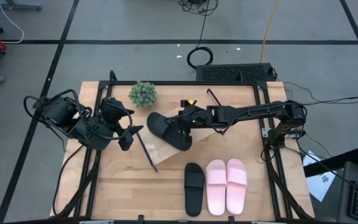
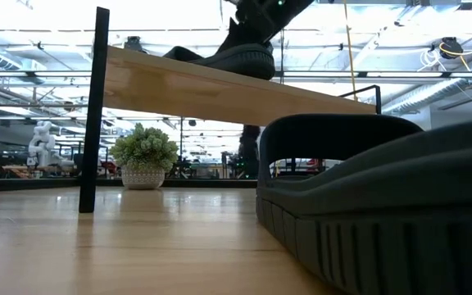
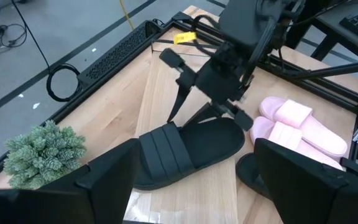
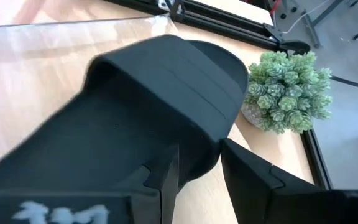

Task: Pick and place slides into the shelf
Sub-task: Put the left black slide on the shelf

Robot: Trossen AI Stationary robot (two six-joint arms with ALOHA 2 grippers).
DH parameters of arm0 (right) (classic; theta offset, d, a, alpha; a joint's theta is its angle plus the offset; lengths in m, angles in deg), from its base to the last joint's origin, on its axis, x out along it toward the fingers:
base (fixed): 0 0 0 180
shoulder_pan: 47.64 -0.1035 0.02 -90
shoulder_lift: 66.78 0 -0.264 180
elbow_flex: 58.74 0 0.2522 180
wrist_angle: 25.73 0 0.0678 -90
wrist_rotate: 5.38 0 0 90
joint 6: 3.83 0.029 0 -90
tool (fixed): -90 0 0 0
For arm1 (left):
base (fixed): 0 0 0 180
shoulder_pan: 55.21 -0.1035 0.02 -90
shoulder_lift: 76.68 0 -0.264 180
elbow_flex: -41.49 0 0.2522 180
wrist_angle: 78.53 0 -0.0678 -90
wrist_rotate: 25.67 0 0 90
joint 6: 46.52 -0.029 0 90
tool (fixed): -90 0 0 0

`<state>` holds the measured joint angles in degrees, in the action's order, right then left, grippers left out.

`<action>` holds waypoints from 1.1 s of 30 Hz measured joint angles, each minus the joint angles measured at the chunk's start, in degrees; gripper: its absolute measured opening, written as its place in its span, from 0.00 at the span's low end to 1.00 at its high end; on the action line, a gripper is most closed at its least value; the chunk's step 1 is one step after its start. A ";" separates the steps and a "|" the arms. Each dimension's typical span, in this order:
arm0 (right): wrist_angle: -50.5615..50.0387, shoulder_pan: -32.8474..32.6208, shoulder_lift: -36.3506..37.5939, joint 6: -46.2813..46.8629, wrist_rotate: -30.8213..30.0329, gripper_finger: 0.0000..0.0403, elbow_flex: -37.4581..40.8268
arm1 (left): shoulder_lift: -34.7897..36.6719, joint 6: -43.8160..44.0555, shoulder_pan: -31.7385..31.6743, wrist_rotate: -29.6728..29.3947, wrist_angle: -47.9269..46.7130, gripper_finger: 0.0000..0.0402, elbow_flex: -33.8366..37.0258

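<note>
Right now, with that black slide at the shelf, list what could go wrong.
1. The black slide in the right gripper overhangs the end of the shelf; released here, it may tip off.
2. The small plant stands close by and could be knocked.
3. The left gripper sits by the shelf's wire end frame; the arms could crowd each other.

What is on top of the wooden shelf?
One black slide lies on the shelf, with the right gripper at its heel. Shelf's underside is visible.
</note>
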<state>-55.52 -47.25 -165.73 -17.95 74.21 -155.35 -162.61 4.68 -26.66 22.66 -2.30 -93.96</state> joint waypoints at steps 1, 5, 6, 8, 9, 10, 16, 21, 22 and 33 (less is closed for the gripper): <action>0.42 0.02 -0.40 0.09 0.05 0.28 -0.01 | 0.00 -0.02 -0.01 -0.02 -0.01 0.80 0.00; 0.93 0.08 -2.04 -0.04 -0.22 0.28 -0.02 | 0.00 -0.07 -0.02 0.02 -0.01 0.80 0.00; 1.04 0.08 -2.16 -0.02 -0.22 0.28 0.00 | 0.00 -0.06 0.00 0.02 -0.01 0.80 0.00; 1.37 0.08 -2.14 -0.04 -0.04 0.28 0.00 | 0.00 -0.07 -0.01 0.02 -0.01 0.79 0.00; 1.73 0.12 -2.11 -0.04 -0.02 0.28 0.00 | 0.00 -0.08 -0.02 0.02 -0.01 0.79 0.00; 2.04 0.23 -2.09 -0.05 0.00 0.28 0.00 | 0.01 -0.14 -0.02 0.02 -0.01 0.79 0.00; 4.89 0.30 -1.89 -0.04 0.02 0.28 0.00 | 0.00 -1.22 -0.02 -0.22 0.01 0.80 0.00; 4.64 0.31 -1.94 0.36 -0.15 0.27 0.00 | 0.00 -1.22 -0.02 -0.24 0.01 0.80 0.00; 4.66 0.35 -1.93 0.77 -0.14 0.26 0.00 | 0.00 -1.25 -0.01 -0.25 0.01 0.80 0.00; 4.71 0.40 -1.94 2.95 -0.37 0.05 0.00 | 0.00 -1.37 -0.01 -0.28 0.01 0.80 0.00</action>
<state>-50.81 -46.85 -167.66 -14.99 73.84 -155.35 -162.61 3.31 -26.66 22.38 -2.29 -93.96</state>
